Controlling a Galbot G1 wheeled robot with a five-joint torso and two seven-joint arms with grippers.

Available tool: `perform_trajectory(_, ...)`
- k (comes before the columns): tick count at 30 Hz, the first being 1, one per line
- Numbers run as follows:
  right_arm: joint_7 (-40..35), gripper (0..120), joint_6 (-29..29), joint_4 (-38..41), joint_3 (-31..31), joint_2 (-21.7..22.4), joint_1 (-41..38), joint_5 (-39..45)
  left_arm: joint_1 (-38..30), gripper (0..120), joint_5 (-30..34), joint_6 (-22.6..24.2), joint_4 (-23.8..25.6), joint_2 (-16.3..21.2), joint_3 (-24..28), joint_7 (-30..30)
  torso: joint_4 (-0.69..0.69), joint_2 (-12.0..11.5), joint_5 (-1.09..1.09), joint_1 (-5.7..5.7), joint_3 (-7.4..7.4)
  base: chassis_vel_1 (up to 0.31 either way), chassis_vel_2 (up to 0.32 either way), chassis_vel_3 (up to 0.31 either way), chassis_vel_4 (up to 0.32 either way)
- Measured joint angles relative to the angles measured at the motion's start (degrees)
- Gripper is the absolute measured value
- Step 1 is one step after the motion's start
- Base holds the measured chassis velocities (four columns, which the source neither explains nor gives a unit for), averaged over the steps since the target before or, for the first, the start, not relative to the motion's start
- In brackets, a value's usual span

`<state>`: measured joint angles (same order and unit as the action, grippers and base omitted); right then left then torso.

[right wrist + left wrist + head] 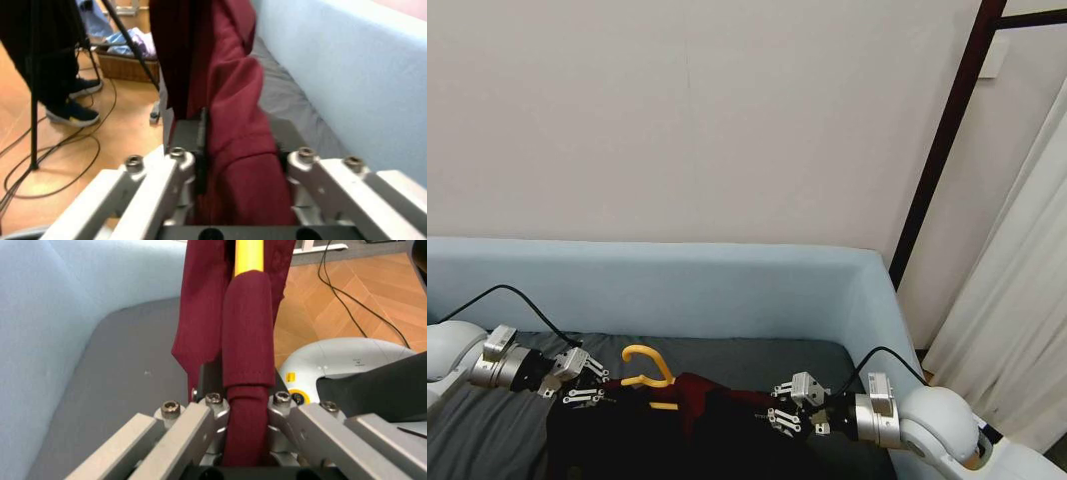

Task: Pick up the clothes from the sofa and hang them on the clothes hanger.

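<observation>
A dark red garment [717,408] hangs on a yellow hanger [649,366] low over the grey sofa seat [757,352]. My left gripper [587,386] is shut on one shoulder of the garment, my right gripper [783,408] opening around the other. In the left wrist view, the left gripper [247,405] clamps red cloth [248,340] wrapped over the yellow hanger arm [250,255]. In the right wrist view, the right gripper [237,160] is opening around a thick fold of the same red cloth [233,105]. A black part of the garment droops below it.
The light blue sofa back [677,285] runs behind the grippers, with its arm [877,310] at the right. A dark rack pole [939,150] rises beyond that arm, next to a white curtain [1017,300]. A basket [127,65] and cables lie on the wooden floor.
</observation>
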<state>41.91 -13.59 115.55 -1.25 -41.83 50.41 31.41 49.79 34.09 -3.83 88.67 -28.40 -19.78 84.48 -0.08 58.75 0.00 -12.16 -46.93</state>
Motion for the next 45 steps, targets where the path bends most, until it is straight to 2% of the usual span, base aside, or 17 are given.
perform_trajectory(3,0.12,29,0.01,-0.02,-0.03,0.02,-0.04,-0.09,0.00,1,-0.01,0.00,0.02,-0.01,0.01,-0.01,0.00,0.00,0.00,0.00,0.00,0.000,0.000,0.000,0.000)
perform_trajectory(4,1.15,43,0.02,-0.31,-0.55,0.27,-0.49,-0.87,0.02,1,-0.09,0.03,0.32,-0.11,0.10,-0.19,0.00,0.00,0.00,0.00,0.00,0.000,0.000,0.000,0.000)
perform_trajectory(5,1.31,49,0.03,-0.50,-1.13,0.29,-0.97,-1.20,0.10,1,-0.12,0.10,0.60,-0.09,0.15,-0.30,0.00,0.00,0.00,0.00,0.00,0.000,0.000,0.000,0.000)
perform_trajectory(7,1.34,51,0.02,-0.59,-1.40,0.29,-1.17,-1.35,0.14,1,-0.12,0.15,0.69,-0.08,0.15,-0.36,0.00,0.00,0.00,0.00,0.00,0.000,0.000,0.000,0.000)
perform_trajectory(10,1.55,66,-0.06,-1.15,-2.69,-0.01,-2.39,-2.02,0.45,1,-0.55,0.54,1.27,0.08,0.31,-0.79,0.00,0.00,0.01,0.00,0.00,0.000,0.000,0.000,0.000)
perform_trajectory(11,1.55,66,-0.06,-1.15,-2.69,-0.01,-2.39,-2.02,0.45,1,-0.55,0.54,1.27,0.08,0.31,-0.79,0.00,0.00,0.01,0.00,0.00,0.000,0.000,0.000,0.000)
perform_trajectory(15,2.23,81,-0.31,-1.66,-3.47,-0.45,-3.74,-2.17,0.98,1,-1.61,0.63,2.09,-0.05,0.53,-1.21,0.00,0.00,0.01,0.00,0.00,0.000,0.000,0.000,0.000)
perform_trajectory(17,2.68,71,-0.35,-1.87,-3.82,-0.49,-4.30,-2.29,1.05,1,-2.32,0.70,2.50,-0.40,0.73,-1.49,0.00,0.00,0.00,0.00,0.00,0.000,0.000,0.000,0.000)
perform_trajectory(19,2.73,70,-0.35,-1.90,-3.87,-0.50,-4.36,-2.32,1.04,1,-2.43,0.72,2.54,-0.44,0.78,-1.52,0.00,0.00,0.00,0.00,0.00,0.000,0.000,0.000,0.000)
perform_trajectory(23,3.17,50,-0.37,-2.22,-4.03,-0.74,-4.54,-3.00,0.55,1,-2.83,1.03,2.91,-1.06,1.31,-1.93,0.00,0.00,0.00,0.00,0.00,0.000,0.000,0.000,0.000)
perform_trajectory(25,3.24,48,-0.37,-2.25,-4.03,-0.75,-4.52,-3.18,0.41,1,-2.82,1.10,2.92,-1.14,1.42,-1.98,0.00,0.00,0.00,0.00,0.00,0.000,0.000,0.000,0.000)
perform_trajectory(27,3.72,36,-0.37,-2.41,-4.03,-0.79,-4.31,-4.00,-0.13,1,-2.83,1.23,2.92,-1.33,1.84,-2.05,0.00,0.00,0.01,0.00,0.00,0.000,0.000,0.000,0.000)
perform_trajectory(29,3.92,32,-0.37,-2.44,-3.99,-0.80,-4.25,-4.15,-0.27,1,-2.83,1.26,2.92,-1.37,1.95,-2.07,0.00,0.00,0.00,0.00,0.00,0.000,0.000,0.000,0.000)
perform_trajectory(31,4.63,21,-0.37,-2.51,-3.81,-0.80,-4.18,-4.46,-0.70,1,-2.83,1.29,2.87,-1.43,2.33,-2.21,0.00,0.00,0.01,0.00,0.00,0.000,0.000,0.000,0.000)
perform_trajectory(33,4.71,21,-0.37,-2.52,-3.79,-0.80,-4.18,-4.50,-0.73,1,-2.83,1.29,2.87,-1.44,2.36,-2.23,0.00,0.00,0.00,0.00,0.00,0.000,0.000,0.000,0.000)
perform_trajectory(36,5.42,7,-0.30,-2.60,-3.66,-0.80,-4.09,-5.22,-0.99,1,-2.87,1.23,2.86,-1.56,2.69,-2.35,0.00,0.00,0.00,0.00,0.00,0.000,0.000,0.000,0.000)
perform_trajectory(45,5.63,6,0.09,-2.39,-2.99,-0.81,-3.12,-5.62,-1.25,1,-2.86,0.80,3.22,-1.55,2.78,-2.85,0.00,0.00,0.00,0.00,0.00,0.000,0.000,0.000,0.000)
